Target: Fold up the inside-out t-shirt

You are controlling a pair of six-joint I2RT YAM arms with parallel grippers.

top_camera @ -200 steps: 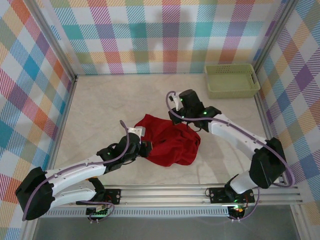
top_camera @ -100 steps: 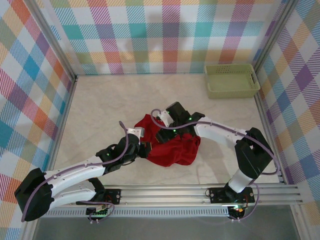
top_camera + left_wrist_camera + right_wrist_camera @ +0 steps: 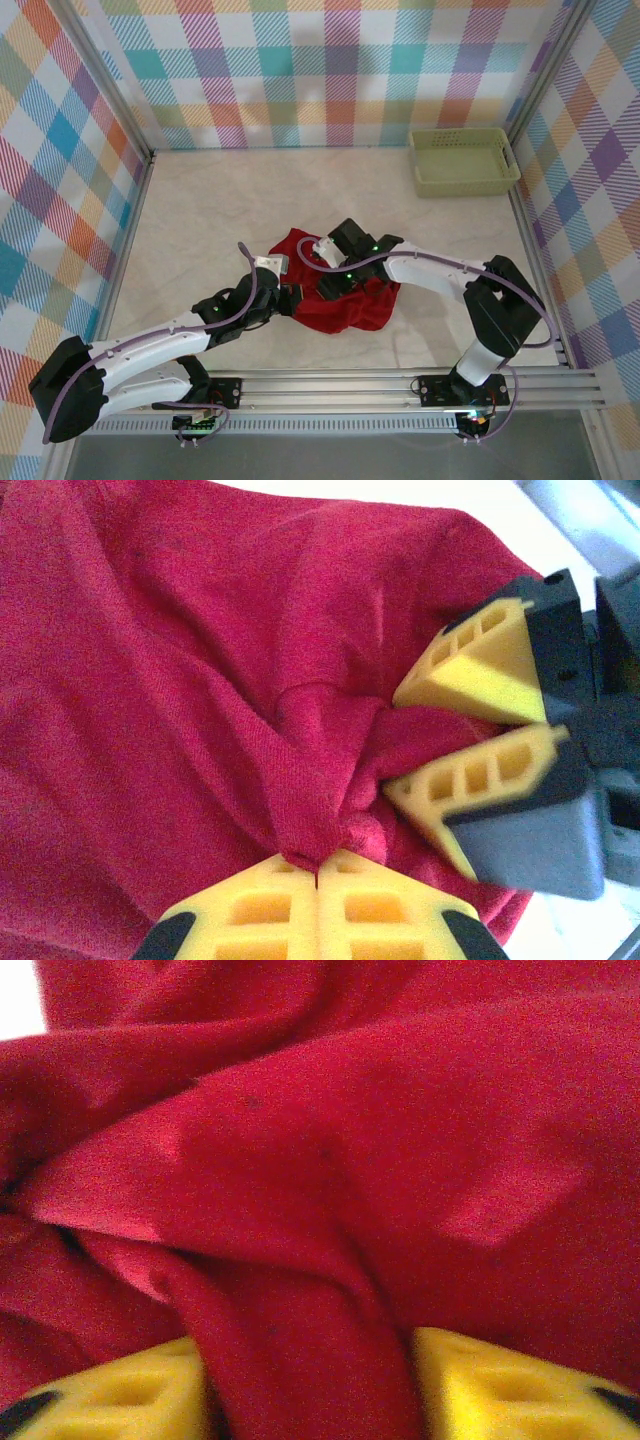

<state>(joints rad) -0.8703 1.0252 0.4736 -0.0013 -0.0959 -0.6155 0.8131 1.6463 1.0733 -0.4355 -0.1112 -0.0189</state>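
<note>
The inside-out t-shirt (image 3: pixel 350 305) lies crumpled in a deep-red heap at the middle of the table. My left gripper (image 3: pixel 290 298) is at its left edge, shut on a pinch of the cloth (image 3: pixel 200 680); the yellow fingertips (image 3: pixel 318 860) meet with the fabric nipped between them. My right gripper (image 3: pixel 335 283) is pressed down into the heap right beside it. Its yellow fingers (image 3: pixel 470 675) stand apart, open, straddling a thick fold of the t-shirt (image 3: pixel 350 1110) that fills most of the gap of the right gripper (image 3: pixel 310 1385).
A pale green basket (image 3: pixel 463 160) stands at the back right corner. Checked walls close the table on three sides, and a metal rail (image 3: pixel 400 385) runs along the near edge. Bare tabletop (image 3: pixel 220 210) surrounds the heap.
My right gripper came off the heap's far right edge, opened, and moved left and down onto the cloth beside my left gripper, its jaws now wider around a fold. The left gripper stayed put.
</note>
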